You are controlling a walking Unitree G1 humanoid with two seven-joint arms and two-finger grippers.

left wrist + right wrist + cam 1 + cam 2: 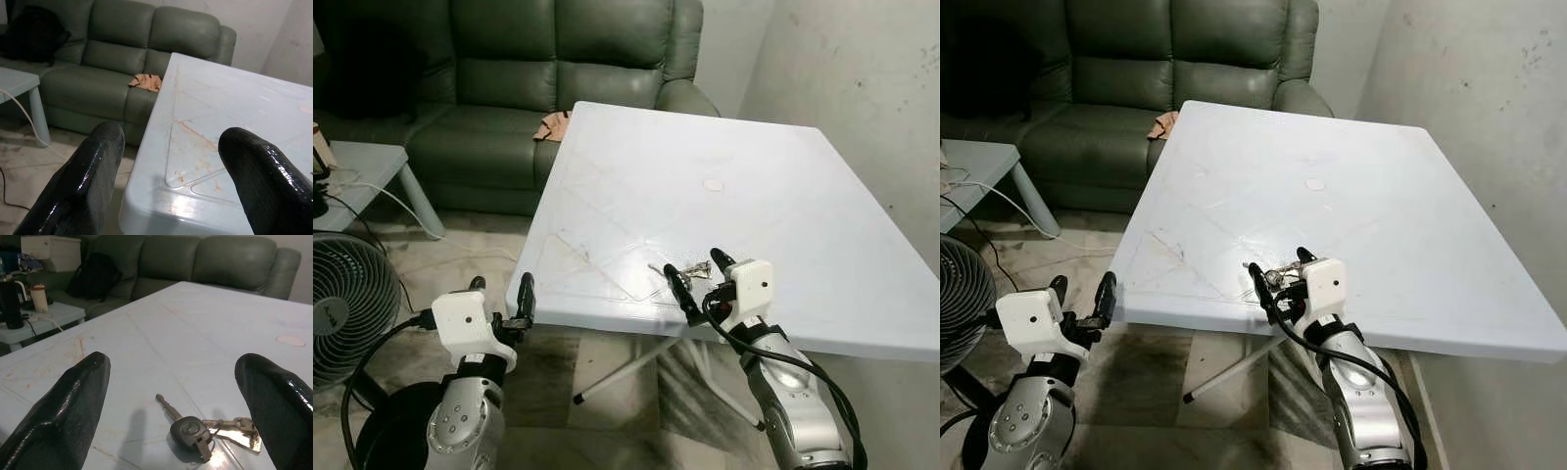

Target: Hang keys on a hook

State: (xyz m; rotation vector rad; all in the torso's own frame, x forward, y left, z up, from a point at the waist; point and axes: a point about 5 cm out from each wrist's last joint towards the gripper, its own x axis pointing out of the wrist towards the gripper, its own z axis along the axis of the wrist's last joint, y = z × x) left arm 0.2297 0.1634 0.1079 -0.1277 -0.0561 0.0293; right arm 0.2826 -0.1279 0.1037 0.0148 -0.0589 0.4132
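Note:
A bunch of keys (pixel 198 429) with a black fob lies flat on the white table (pixel 754 196), near its front edge. My right gripper (pixel 700 278) hovers open just above the table, one finger on each side of the keys (pixel 690 271), not touching them. Through the right wrist view both black fingers (pixel 63 406) frame the bunch, which lies a short way ahead. My left gripper (pixel 501 298) is open too, held a little above the table's front left corner (pixel 146 205).
A green sofa (pixel 509 88) with an orange cloth (pixel 551 126) stands behind the table. A fan (pixel 347 304) and a low grey side table (pixel 362 166) with a white cable are at the left. The wall (pixel 862 88) is on the right.

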